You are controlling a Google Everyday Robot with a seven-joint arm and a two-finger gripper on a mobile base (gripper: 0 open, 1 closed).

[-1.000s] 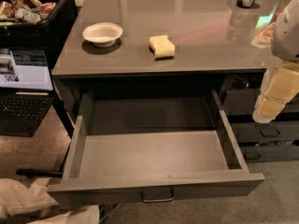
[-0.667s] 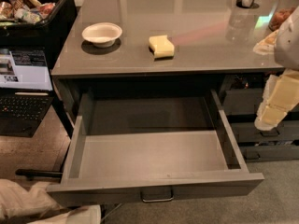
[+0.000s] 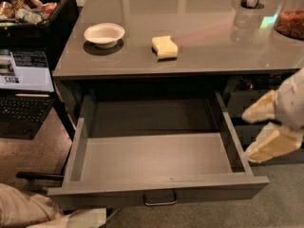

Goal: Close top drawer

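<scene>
Flanking top drawer (image 3: pixel 156 161), gripper (image 3: pixel 250 135) right, laptop (image 3: pixel 24 87) left

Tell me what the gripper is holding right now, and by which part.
Nothing is held. The gripper hangs to the right of the open top drawer, fingers apart and empty, away from its front handle.

1. Nothing legible anywhere: no word, number, brand or sign to be made out.
2. Far left, beside the tabletop (image 3: pixel 209 46): laptop screen (image 3: pixel 26 70) lit with a page of small lines and a picture, too small to read.
3. Far left corner: printed packets (image 3: pixel 23 6) heaped in a black bin (image 3: pixel 61 18), print unreadable.
4. Right, just beside the pulled-out top drawer (image 3: pixel 152 158): pincer (image 3: pixel 260 129), cream fingers spread apart, carrying no legible marking.
</scene>
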